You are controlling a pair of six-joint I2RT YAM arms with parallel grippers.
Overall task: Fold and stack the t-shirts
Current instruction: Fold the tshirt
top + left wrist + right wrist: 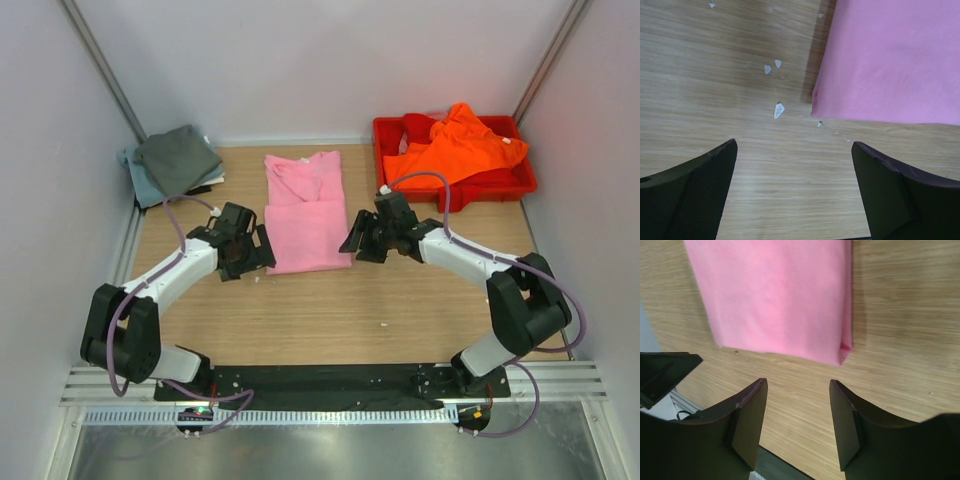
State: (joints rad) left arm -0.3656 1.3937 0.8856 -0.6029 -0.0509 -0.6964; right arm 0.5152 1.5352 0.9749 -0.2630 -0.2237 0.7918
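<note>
On table (pixel 400 300), folded pink t-shirt (pixel 305 215)

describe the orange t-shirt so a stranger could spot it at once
Look to the table's far right corner, where a red tray sits. The orange t-shirt lies crumpled in it, unlike the folded pink shirt mid-table and the grey stack far left.

Top cam: high behind arm bases (pixel 185 368), looking down on whole table (pixel 330 310). Wrist cams: close, angled down, sharing near edge of pink t-shirt (pixel 890 60).

Wood table (pixel 400 310) w/ white walls (pixel 300 60)
</note>
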